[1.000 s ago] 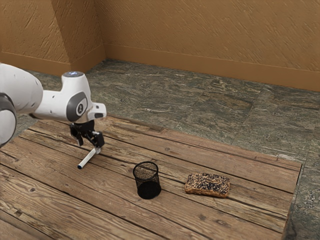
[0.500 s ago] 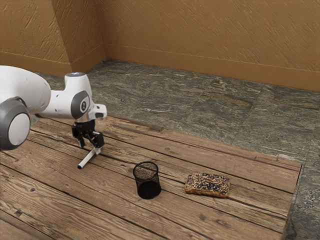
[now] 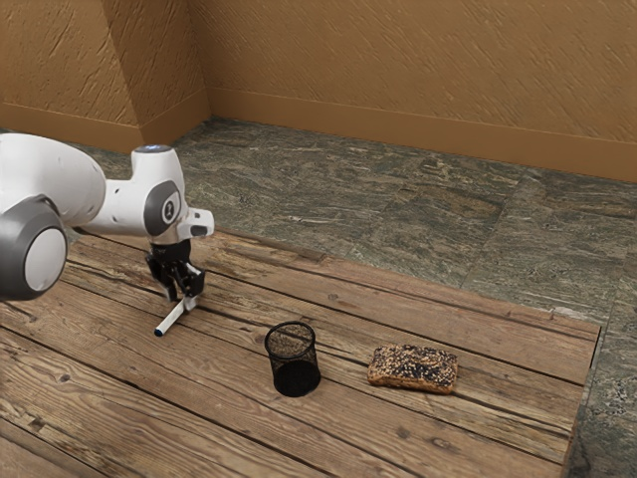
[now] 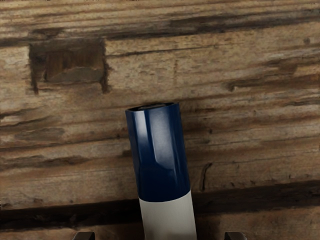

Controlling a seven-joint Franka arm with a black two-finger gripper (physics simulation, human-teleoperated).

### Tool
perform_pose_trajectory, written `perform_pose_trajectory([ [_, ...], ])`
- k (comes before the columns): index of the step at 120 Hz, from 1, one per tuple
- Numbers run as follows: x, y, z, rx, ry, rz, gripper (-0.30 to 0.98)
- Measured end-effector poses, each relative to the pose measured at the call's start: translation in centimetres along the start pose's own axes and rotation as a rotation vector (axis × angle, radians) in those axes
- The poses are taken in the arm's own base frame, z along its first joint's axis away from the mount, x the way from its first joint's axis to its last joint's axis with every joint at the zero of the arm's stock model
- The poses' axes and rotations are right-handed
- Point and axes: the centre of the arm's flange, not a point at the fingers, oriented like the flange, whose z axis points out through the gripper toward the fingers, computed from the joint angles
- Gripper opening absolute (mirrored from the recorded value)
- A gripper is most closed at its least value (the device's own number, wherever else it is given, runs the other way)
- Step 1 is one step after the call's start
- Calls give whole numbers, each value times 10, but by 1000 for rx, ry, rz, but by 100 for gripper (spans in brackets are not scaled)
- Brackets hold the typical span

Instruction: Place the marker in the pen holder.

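Note:
In the exterior view my gripper [image 3: 182, 299] is low over the table, at the upper end of the white marker [image 3: 170, 320]. The marker's dark tip points toward the exterior view's lower left. In the wrist view the blue-capped marker [image 4: 162, 155] runs between the two fingertips of my gripper [image 4: 160, 236], with a gap on either side, so the fingers stand open around it. The black mesh pen holder [image 3: 295, 360] stands upright on the table, toward the exterior view's right from the marker, with nothing seen inside.
A seeded loaf of bread [image 3: 413, 368] lies beyond the pen holder toward the exterior view's right. The wooden table [image 3: 229, 428] has plank seams, and its far edge runs behind the gripper and the bread.
My gripper's fingers have moved closer together around the marker's upper end, and the hand has shifted slightly toward the exterior view's right and down. Marker, pen holder and bread have not moved.

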Motion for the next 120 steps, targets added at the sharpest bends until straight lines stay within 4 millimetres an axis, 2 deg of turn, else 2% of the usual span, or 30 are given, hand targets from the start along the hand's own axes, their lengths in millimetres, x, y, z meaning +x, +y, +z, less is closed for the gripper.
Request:
perform_pose_trajectory([
  [19,1,1,2,0,-1,7,15],
  [37,1,1,1,2,3,13,9],
  [108,2,1,5,9,0,23,0],
  [120,3,3,0,10,8,25,-1],
])
